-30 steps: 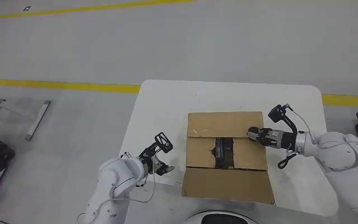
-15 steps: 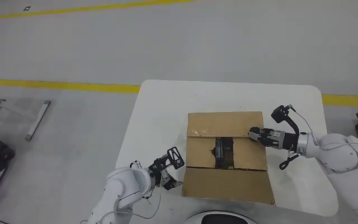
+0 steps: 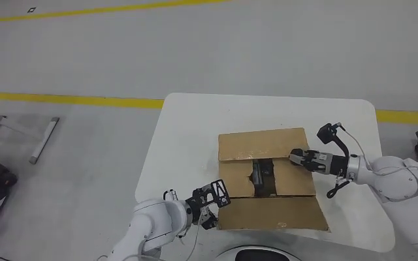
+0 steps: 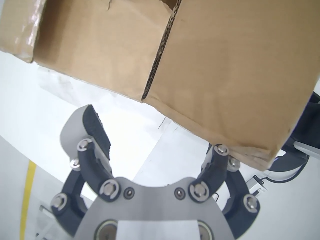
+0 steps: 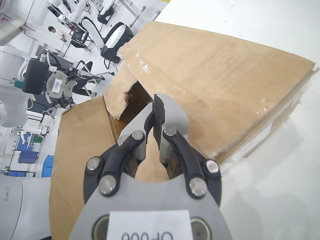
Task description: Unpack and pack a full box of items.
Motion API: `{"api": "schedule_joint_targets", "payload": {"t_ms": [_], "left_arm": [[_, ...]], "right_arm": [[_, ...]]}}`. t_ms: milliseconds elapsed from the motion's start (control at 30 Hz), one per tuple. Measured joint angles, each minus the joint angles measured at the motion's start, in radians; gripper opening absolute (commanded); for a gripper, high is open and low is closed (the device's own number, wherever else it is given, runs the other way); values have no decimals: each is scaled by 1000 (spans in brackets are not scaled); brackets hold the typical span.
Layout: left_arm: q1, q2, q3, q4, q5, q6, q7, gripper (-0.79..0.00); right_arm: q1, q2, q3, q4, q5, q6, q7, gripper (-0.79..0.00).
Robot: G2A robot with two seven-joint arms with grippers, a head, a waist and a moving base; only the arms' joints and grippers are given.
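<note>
A cardboard box (image 3: 261, 147) sits on the white table (image 3: 186, 130), its flaps mostly folded down. A ragged gap in the middle shows a dark item (image 3: 261, 175) inside. My left gripper (image 3: 210, 214) is open at the box's near-left corner. In the left wrist view the left gripper (image 4: 155, 141) has one finger (image 4: 217, 156) under the front flap's (image 4: 225, 63) corner and the other off to the side. My right gripper (image 3: 292, 158) rests on top of the box, right of the gap. In its own view the right gripper (image 5: 155, 116) is shut at a flap edge (image 5: 140, 86).
Bare table lies left of and beyond the box. The near table edge runs close under the front flap (image 3: 271, 214). A yellow floor line (image 3: 78, 100) crosses behind the table. Other robots and workbenches (image 5: 82, 8) stand far off in the room.
My left arm has swung right along the table's near edge to the box's near-left corner. The box has turned slightly and its front flap has shifted right. The right gripper stays put.
</note>
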Motion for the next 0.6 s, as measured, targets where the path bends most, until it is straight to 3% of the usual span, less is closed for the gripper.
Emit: {"api": "schedule_joint_targets", "payload": {"t_ms": [600], "left_arm": [[-216, -40, 103, 149, -26, 307, 111, 0]], "right_arm": [[25, 12, 2, -6, 13, 13, 24, -785]]}}
